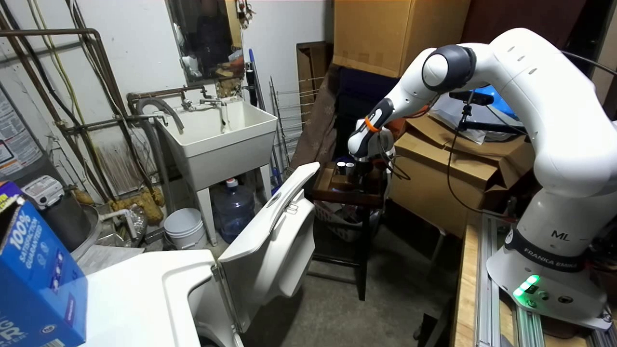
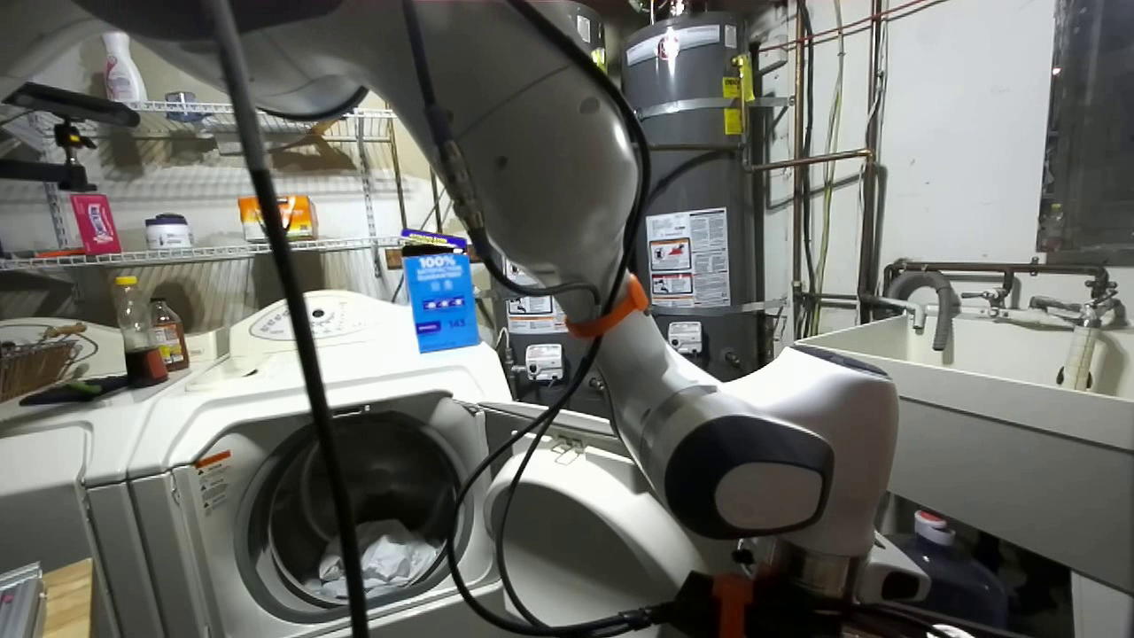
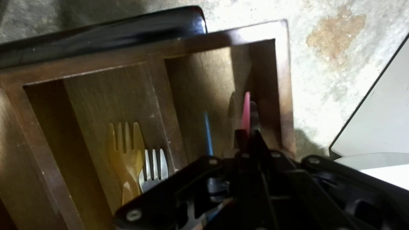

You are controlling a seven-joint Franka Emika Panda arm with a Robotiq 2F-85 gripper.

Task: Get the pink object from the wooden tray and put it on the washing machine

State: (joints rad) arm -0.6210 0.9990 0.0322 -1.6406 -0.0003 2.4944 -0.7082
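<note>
Your gripper (image 3: 247,136) is clamped on the pink object (image 3: 246,112), near one edge of the wooden tray (image 3: 284,91).
On the washing machine (image 1: 132,296), the blue box (image 1: 41,284) says "100% SATISFACTION GUARANTEED".

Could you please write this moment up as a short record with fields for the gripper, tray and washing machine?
Gripper: jaws shut, apparently on the pink object
Pink object: at the end compartment of the wooden tray; lifted or not, unclear
Same compartment: blue strip
Next compartment: orange fork, pale fork
Washing machine: door open; blue box on top; pale cloth in the drum
Left to do: pink object onto the washing machine
</note>
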